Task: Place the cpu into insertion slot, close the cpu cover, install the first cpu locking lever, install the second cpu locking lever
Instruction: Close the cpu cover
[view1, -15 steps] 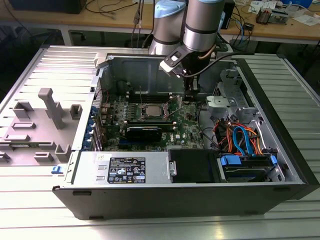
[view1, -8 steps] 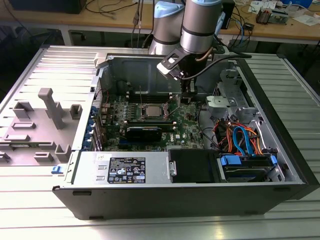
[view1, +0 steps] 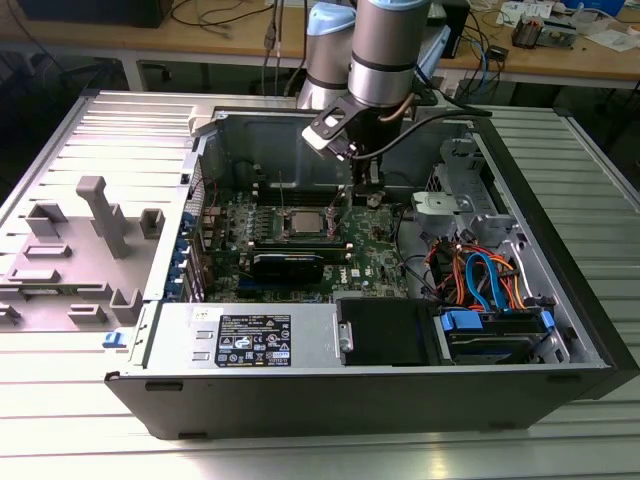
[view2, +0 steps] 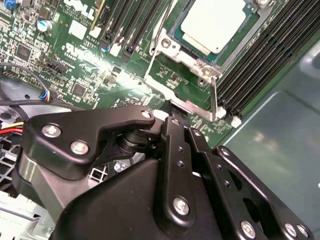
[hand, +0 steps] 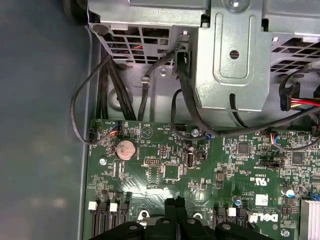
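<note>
The cpu (view2: 214, 22), a dull silver-tan square, lies flat in the insertion slot (view2: 196, 59) on the green motherboard; the exterior view shows it mid-board (view1: 301, 222). The cpu cover (view2: 192, 106) stands tilted up from the slot's edge, seen nearly edge-on. A thin wire locking lever (view2: 156, 42) rises beside the slot. My gripper (view2: 172, 114) hangs low over the board, its black fingers pressed together right at the raised cover's edge. In the first wrist view the gripper (hand: 173, 202) shows its tips side by side above the board. The exterior view puts the gripper (view1: 362, 190) just to the right of the slot.
Long black memory slots (view2: 260, 55) flank the socket. A metal drive cage (hand: 230, 60) and loose black cables (hand: 100, 90) lie beyond the board edge. The case wall (view2: 280, 130) stands close. A power supply (view1: 250, 340) and orange and blue cables (view1: 480, 280) fill the case front.
</note>
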